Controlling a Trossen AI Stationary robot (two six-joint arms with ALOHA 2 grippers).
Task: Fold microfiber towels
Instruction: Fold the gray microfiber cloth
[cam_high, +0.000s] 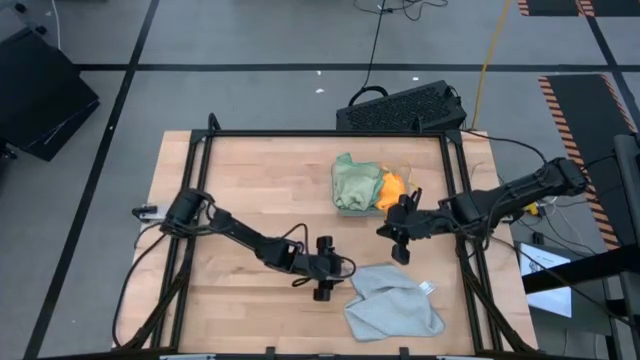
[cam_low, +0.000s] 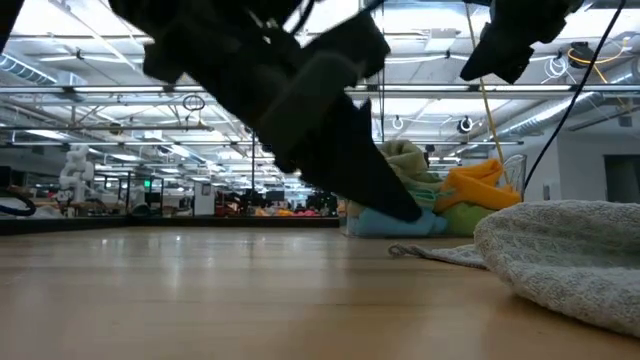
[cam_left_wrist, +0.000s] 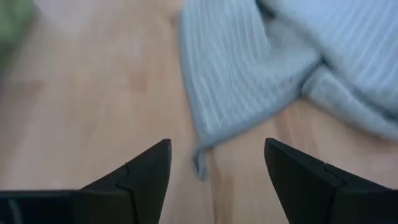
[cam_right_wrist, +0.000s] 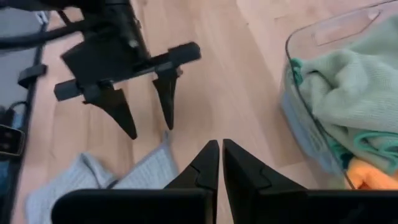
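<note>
A light grey microfiber towel (cam_high: 392, 300) lies crumpled on the wooden table near the front edge. One of its corners (cam_left_wrist: 199, 158) points toward my left gripper (cam_left_wrist: 214, 152). That gripper (cam_high: 338, 272) is open and slants down, with a finger on either side of the corner and touching nothing. My right gripper (cam_high: 392, 235) is shut and empty. It hangs above the table between the grey towel and a clear tray (cam_right_wrist: 298, 93). The tray holds pale green (cam_high: 355, 183) and orange (cam_high: 392, 187) towels.
The clear tray stands toward the far edge of the table, piled with towels (cam_low: 440, 190). A dark case (cam_high: 400, 105) lies beyond the far edge. Bare wood stretches across the table's left half and centre (cam_high: 250, 190).
</note>
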